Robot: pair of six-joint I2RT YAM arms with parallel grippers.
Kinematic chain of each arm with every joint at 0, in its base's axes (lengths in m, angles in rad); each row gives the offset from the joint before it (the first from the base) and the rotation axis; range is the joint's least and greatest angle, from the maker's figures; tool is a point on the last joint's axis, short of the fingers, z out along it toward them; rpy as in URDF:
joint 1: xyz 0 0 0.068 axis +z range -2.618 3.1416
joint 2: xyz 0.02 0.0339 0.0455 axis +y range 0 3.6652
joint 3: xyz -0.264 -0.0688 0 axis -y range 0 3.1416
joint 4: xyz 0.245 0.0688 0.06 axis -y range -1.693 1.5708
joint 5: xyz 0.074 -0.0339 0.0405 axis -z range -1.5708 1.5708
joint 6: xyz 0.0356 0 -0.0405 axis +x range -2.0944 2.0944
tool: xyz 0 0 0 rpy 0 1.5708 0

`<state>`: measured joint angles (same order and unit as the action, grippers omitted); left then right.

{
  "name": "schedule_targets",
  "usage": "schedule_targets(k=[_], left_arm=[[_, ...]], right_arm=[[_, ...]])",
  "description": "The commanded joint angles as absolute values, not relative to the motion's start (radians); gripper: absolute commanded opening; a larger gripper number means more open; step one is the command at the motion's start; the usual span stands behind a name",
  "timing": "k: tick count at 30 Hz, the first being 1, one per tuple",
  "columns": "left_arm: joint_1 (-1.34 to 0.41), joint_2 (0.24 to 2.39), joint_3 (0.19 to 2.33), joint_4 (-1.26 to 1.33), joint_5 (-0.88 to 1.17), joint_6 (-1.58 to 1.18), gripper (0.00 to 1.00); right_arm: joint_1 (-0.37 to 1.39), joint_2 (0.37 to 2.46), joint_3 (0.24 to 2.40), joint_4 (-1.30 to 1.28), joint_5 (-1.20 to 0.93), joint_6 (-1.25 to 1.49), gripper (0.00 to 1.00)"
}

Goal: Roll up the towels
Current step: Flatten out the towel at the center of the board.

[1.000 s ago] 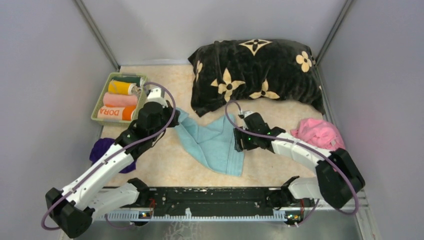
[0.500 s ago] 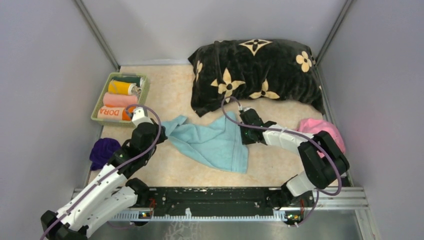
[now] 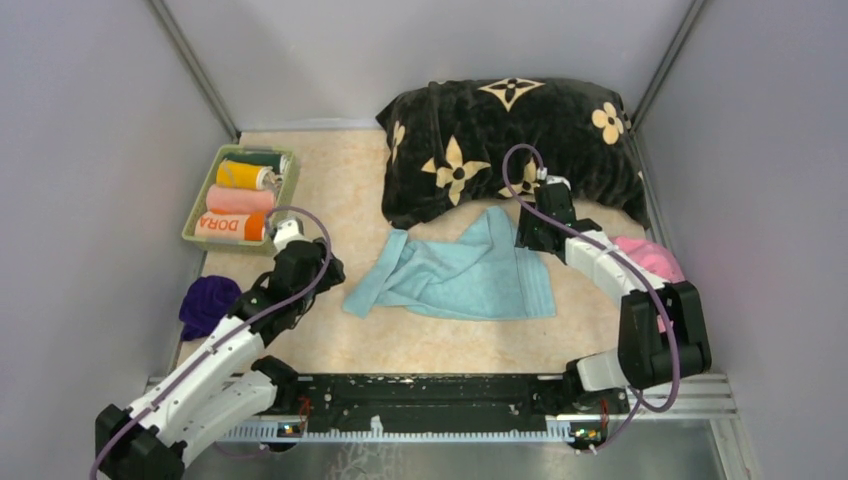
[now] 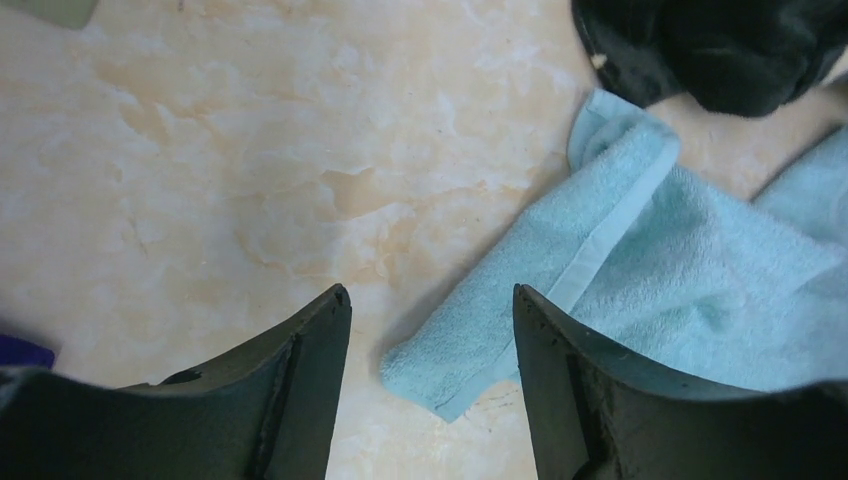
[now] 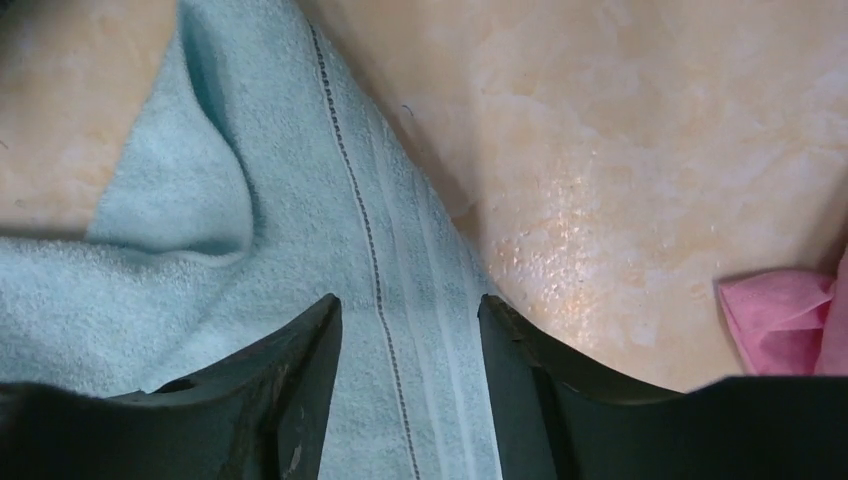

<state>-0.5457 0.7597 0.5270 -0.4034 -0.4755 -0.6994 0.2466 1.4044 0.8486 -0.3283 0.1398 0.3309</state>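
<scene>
The light blue towel [image 3: 455, 280] lies spread, a little rumpled, on the tabletop [image 3: 330, 190] just in front of the black flowered cushion [image 3: 520, 140]. The left fingers [image 4: 300, 370] stand spread with nothing between them, and the towel's left corner lies below the gap. The right fingers [image 5: 290, 390] are spread too, empty, above the towel's stitched right edge. A pink towel [image 3: 650, 255] lies bunched by the right arm, a purple one [image 3: 205, 300] by the left. Four rolled towels [image 3: 240, 200] sit in the green basket [image 3: 202, 196].
</scene>
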Motion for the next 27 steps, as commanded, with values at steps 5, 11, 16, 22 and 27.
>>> schedule_targets(k=[5,11,16,22,27], left_arm=[[-0.566,1.016,0.754,-0.568,-0.162,-0.449,0.66],[-0.765,1.141,0.801,-0.674,-0.266,-0.492,0.58],[-0.880,1.264,0.776,-0.696,-0.311,-0.565,0.51],[-0.891,1.320,0.747,-0.693,-0.383,-0.597,0.46],[-0.889,1.385,0.741,-0.651,-0.383,-0.578,0.46]], right_arm=[[0.252,1.240,0.800,-0.365,0.042,0.308,0.65],[0.251,1.124,0.696,-0.348,-0.051,0.337,0.70],[0.252,1.092,0.651,-0.336,-0.065,0.343,0.71],[0.252,1.080,0.642,-0.337,-0.072,0.339,0.72],[0.252,1.077,0.634,-0.331,-0.069,0.339,0.73]])
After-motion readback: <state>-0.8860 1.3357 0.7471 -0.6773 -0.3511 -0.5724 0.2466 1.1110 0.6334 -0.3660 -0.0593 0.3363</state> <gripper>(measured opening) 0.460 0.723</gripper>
